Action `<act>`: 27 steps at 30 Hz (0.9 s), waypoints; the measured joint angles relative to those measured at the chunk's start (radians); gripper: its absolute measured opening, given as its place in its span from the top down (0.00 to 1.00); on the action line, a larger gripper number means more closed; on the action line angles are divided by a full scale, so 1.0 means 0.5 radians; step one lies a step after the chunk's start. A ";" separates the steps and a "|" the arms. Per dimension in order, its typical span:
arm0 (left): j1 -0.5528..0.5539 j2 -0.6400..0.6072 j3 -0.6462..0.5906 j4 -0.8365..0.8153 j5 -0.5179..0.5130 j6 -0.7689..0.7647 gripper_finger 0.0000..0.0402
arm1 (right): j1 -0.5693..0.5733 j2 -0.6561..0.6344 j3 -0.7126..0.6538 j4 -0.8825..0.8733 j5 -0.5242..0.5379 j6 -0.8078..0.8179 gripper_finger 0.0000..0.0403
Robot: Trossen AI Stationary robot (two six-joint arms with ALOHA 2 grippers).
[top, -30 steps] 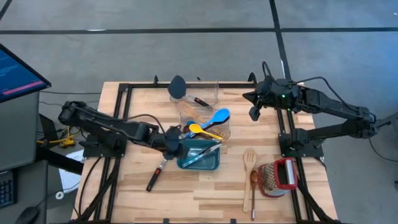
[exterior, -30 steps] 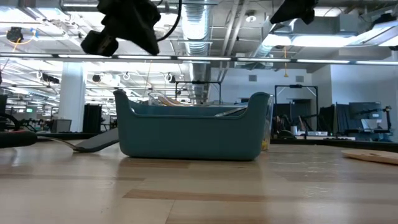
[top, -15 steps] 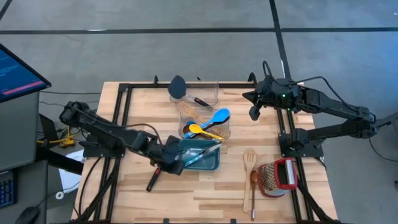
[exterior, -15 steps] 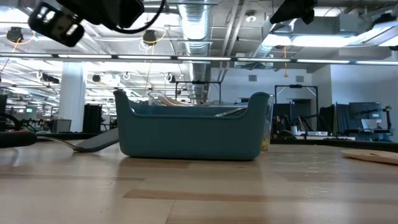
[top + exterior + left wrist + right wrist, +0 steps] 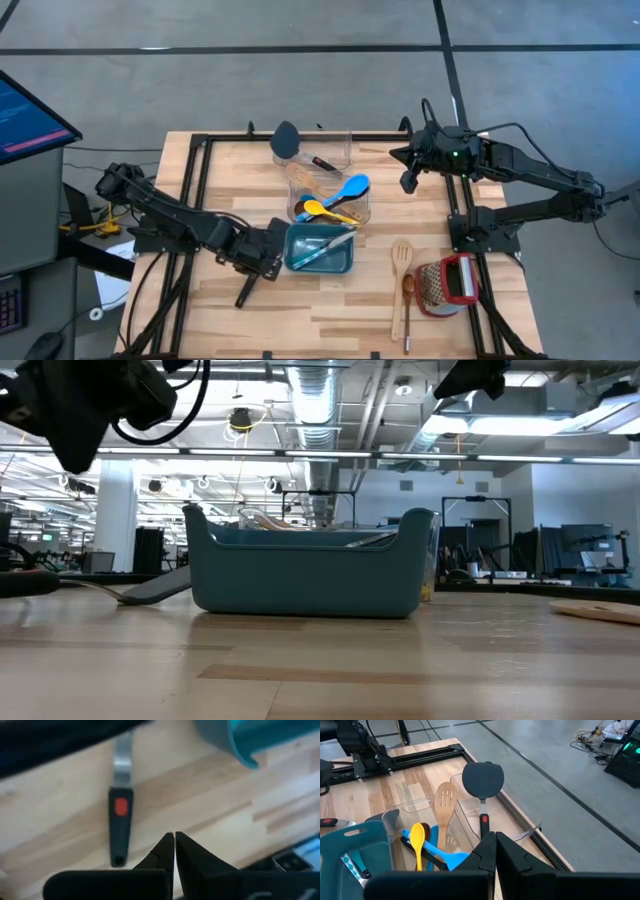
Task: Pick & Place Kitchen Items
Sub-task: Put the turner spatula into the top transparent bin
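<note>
Two arms reach over the wooden worktop [image 5: 330, 300] in the high view. The left pincer [image 5: 268, 264] sits low just beside the teal bin [image 5: 320, 248], its fingers closed on nothing, above the black-handled utensil [image 5: 248, 288] that lies on the boards. The right pincer [image 5: 408, 182] hangs near the far right edge, closed and empty, well apart from everything. A clear container [image 5: 328, 180] behind the teal bin holds a blue spoon [image 5: 350, 187], a yellow spoon [image 5: 318, 208] and a pale slotted spatula [image 5: 305, 180], and another farther back holds a black spatula. A second pale slotted spatula [image 5: 401, 262] and a brown wooden spoon [image 5: 408, 292] lie on the boards to the right, beside a red and silver grater [image 5: 448, 284].

The low view shows the teal bin [image 5: 308, 570] standing on the worktop, with a flat grey blade [image 5: 155, 589] resting on the boards just to its side. A dark arm [image 5: 80, 405] hangs near the upper corner.

In the left wrist view the closed fingers [image 5: 165, 851] point down at the boards, the black handle with a red spot [image 5: 120, 827] near them and the teal bin's rim [image 5: 245, 745] farther off.

The right wrist view looks past closed fingers [image 5: 487, 851] at the clear containers [image 5: 470, 817], where the slotted spatula [image 5: 445, 802], the yellow spoon [image 5: 417, 840] and the blue spoon [image 5: 451, 859] lie together and the black spatula lies apart in the one behind.
</note>
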 joint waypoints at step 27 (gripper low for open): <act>0.001 0.000 -0.326 -0.018 -0.069 -0.047 0.97 | 0.000 0.000 0.000 0.000 0.001 0.001 1.00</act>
